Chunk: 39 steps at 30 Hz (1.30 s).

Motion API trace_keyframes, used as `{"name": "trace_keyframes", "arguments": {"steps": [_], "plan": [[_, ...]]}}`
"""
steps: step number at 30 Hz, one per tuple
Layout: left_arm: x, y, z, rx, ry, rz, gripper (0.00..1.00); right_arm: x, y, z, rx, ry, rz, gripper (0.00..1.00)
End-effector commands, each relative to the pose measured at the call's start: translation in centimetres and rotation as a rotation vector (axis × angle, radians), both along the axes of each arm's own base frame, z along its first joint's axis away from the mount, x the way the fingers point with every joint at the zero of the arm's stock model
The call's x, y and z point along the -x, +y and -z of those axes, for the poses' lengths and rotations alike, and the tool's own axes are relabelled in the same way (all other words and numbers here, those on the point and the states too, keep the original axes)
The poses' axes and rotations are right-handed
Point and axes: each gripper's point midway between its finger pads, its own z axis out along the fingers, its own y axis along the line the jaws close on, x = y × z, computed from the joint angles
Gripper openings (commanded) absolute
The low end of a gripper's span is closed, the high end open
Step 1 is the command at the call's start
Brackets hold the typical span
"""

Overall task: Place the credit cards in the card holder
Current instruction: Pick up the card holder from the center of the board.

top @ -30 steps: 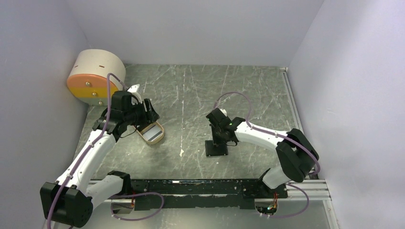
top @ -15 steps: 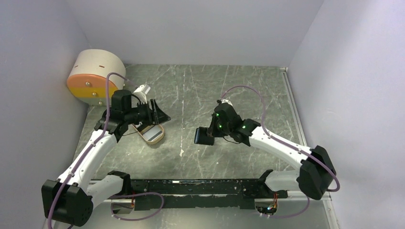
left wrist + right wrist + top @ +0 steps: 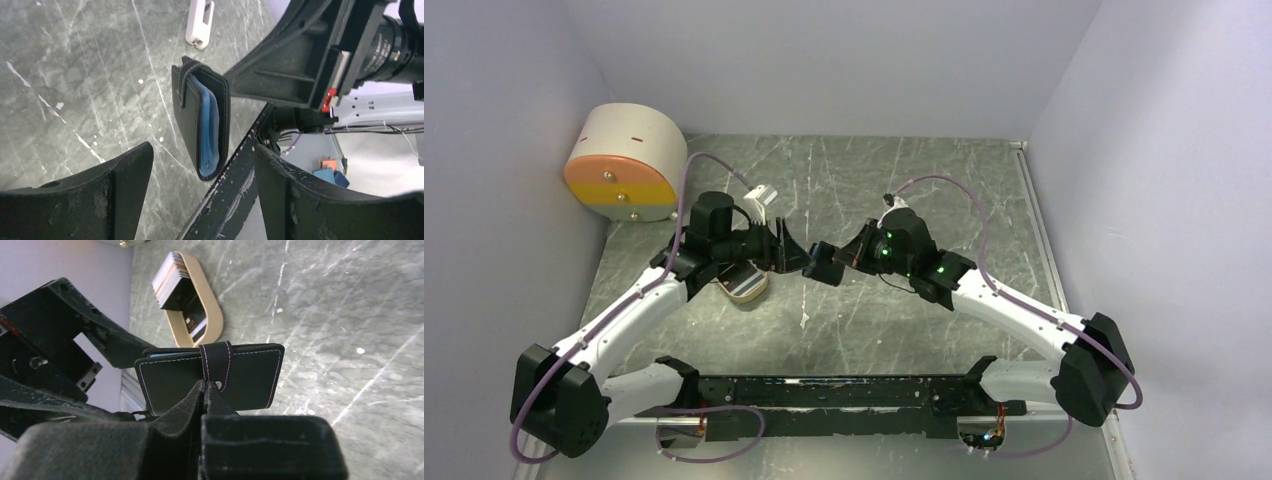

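Note:
The card holder [image 3: 823, 266], a black bifold wallet with blue pockets, hangs in the air over the table's middle. My right gripper [image 3: 844, 258] is shut on its tab edge, as the right wrist view shows [image 3: 204, 389]. The wallet [image 3: 210, 372] is nearly closed there. My left gripper [image 3: 792, 250] is open and empty, facing the wallet. In the left wrist view the wallet [image 3: 202, 125] stands edge-on just ahead of the open left gripper [image 3: 202, 150], blue pockets showing. The credit cards [image 3: 172, 276] [image 3: 746, 281] stand stacked in the beige tray [image 3: 216, 315], which lies behind my left gripper.
The beige oblong tray [image 3: 761, 288] lies on the table left of centre, partly under the left arm. A big beige-and-orange round box [image 3: 624, 165] stands at the back left corner. A black rail [image 3: 844, 392] runs along the front edge. Walls close in on three sides.
My right gripper has lifted the card holder off the table and carried it left. My left gripper has moved right, away from the tray, and now faces the wallet.

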Motion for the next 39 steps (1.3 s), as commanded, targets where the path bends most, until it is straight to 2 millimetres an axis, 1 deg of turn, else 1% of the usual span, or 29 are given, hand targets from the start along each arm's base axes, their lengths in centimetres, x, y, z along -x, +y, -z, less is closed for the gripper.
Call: {"name": "trace_keyframes", "arguments": {"steps": [1, 4, 6, 7, 8, 10, 12, 14, 15, 16, 19, 22, 25, 27, 28, 29, 32, 35, 38, 39], "plan": [[-1.9, -0.5, -0.6, -0.046, -0.06, -0.038, 0.79, -0.4, 1.8, -2.1, -0.118, -0.013, -0.011, 0.0], [-2.1, -0.9, 0.4, -0.087, -0.038, -0.038, 0.8, -0.6, 2.1, -2.4, -0.127, -0.013, -0.017, 0.0], [-2.2, -1.2, 0.8, -0.104, -0.03, -0.036, 0.79, -0.6, 2.3, -2.6, -0.132, -0.016, -0.021, 0.0], [-2.3, -1.2, 1.0, -0.112, -0.028, -0.039, 0.77, -0.7, 2.3, -2.8, -0.137, -0.018, -0.022, 0.0], [-2.4, -1.3, 1.1, -0.118, -0.029, -0.042, 0.73, -0.6, 2.4, -2.9, -0.141, -0.019, -0.025, 0.0], [-2.6, -1.4, 1.2, -0.128, -0.037, -0.05, 0.63, -0.6, 2.4, -3.0, -0.141, -0.024, -0.03, 0.0], [-2.8, -1.3, 1.1, -0.137, -0.05, -0.056, 0.45, -0.5, 2.4, -2.8, -0.127, -0.028, -0.039, 0.0], [-2.9, -1.1, 1.0, -0.149, -0.065, -0.068, 0.24, -0.4, 2.2, -2.3, -0.098, -0.039, -0.053, 0.0], [-2.9, -0.9, 1.0, -0.157, -0.071, -0.07, 0.16, -0.4, 1.9, -1.8, -0.067, -0.042, -0.056, 0.0], [-3.0, -0.8, 1.0, -0.168, -0.076, -0.074, 0.1, -0.5, 1.6, -1.5, -0.039, -0.051, -0.058, 0.0], [-3.1, -0.1, 1.8, -0.216, -0.069, -0.088, 0.09, -0.8, 0.4, -0.8, 0.055, -0.09, -0.068, 0.0], [-3.0, 0.3, 2.7, -0.272, -0.065, -0.067, 0.09, -1.5, -1.3, -0.4, 0.18, -0.155, -0.071, 0.0], [-2.4, 0.1, 2.9, -0.264, -0.031, -0.04, 0.09, -1.4, -1.2, -0.8, 0.245, -0.26, -0.173, 0.01], [-1.9, -0.6, 2.5, -0.22, 0.019, -0.03, 0.09, -1.3, -1.2, -1.0, 0.257, -0.292, -0.198, 0.19], [-1.6, -1.0, 2.1, -0.194, 0.045, -0.024, 0.09, -1.3, -1.0, -1.4, 0.255, -0.325, -0.216, 0.25], [-1.3, -1.4, 1.7, -0.166, 0.067, -0.012, 0.09, -1.1, -0.8, -1.9, 0.247, -0.365, -0.238, 0.28], [-0.6, -2.0, 0.9, -0.102, 0.115, -0.005, 0.09, -0.4, -0.1, -3.5, 0.228, -0.527, -0.313, 0.34], [0.0, -2.3, 0.1, -0.063, 0.145, 0.002, 0.09, 0.5, -0.1, -4.9, 0.206, -0.72, -0.372, 0.37], [0.8, -2.7, -1.0, -0.011, 0.156, 0.031, 0.09, 1.4, -0.1, -6.0, 0.191, -0.871, -0.423, 0.42], [1.0, -2.8, -1.4, 0.006, 0.161, 0.038, 0.09, 1.8, 0.1, -5.9, 0.195, -0.893, -0.455, 0.44]]}}
